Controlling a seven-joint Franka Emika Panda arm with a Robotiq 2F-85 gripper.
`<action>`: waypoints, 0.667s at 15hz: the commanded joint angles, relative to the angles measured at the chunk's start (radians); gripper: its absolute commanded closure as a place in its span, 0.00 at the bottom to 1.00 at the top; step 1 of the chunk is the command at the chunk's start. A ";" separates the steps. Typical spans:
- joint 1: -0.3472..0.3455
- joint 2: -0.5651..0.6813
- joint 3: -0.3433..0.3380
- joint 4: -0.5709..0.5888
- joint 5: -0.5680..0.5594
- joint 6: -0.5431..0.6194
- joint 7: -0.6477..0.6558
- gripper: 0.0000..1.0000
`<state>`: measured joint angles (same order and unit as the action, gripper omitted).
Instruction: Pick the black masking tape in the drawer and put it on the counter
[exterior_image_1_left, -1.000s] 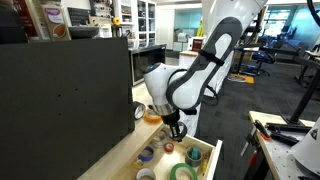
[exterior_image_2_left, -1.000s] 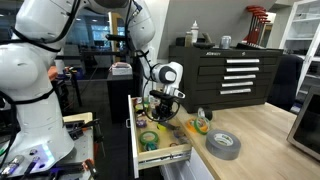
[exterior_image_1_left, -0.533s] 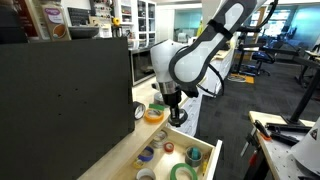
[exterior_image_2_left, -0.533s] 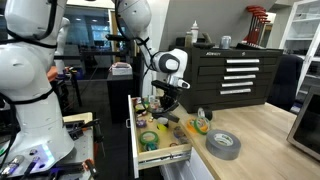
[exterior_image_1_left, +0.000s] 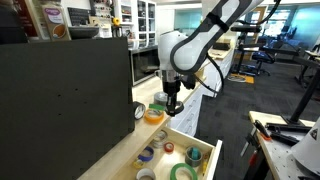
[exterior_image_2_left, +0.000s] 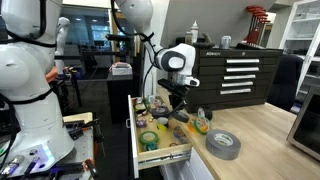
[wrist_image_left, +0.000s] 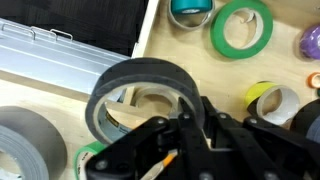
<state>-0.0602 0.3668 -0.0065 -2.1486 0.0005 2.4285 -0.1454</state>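
Observation:
My gripper (wrist_image_left: 192, 112) is shut on the rim of the black masking tape (wrist_image_left: 137, 82), a black ring that fills the middle of the wrist view. In both exterior views the gripper (exterior_image_1_left: 172, 107) (exterior_image_2_left: 180, 107) hangs above the open drawer (exterior_image_1_left: 208, 151) (exterior_image_2_left: 166, 159) with the small black roll (exterior_image_2_left: 181, 115) at its fingertips, clear of the drawer's contents. The beige counter (exterior_image_2_left: 265, 140) runs beside the drawer. In the wrist view the drawer's wood bottom (wrist_image_left: 190, 60) lies under the roll.
A wide grey tape roll (exterior_image_2_left: 224, 144) (wrist_image_left: 22, 140) lies on the counter near the drawer. Green tape rolls (wrist_image_left: 241, 27), a yellow roll (wrist_image_left: 272, 100) and other rolls lie in the drawer. A black tool chest (exterior_image_2_left: 235, 75) stands on the counter. A large black box (exterior_image_1_left: 60, 100) stands beside the drawer.
The gripper has risen out of the drawer with the black tape in it and shifted sideways towards the counter edge.

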 joint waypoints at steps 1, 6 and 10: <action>-0.028 -0.015 -0.006 -0.004 0.022 0.057 -0.014 0.97; -0.034 0.024 -0.027 0.068 -0.003 0.092 -0.009 0.97; -0.042 0.064 -0.043 0.141 -0.010 0.094 -0.016 0.97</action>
<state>-0.0841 0.3916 -0.0446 -2.0687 -0.0009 2.5093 -0.1460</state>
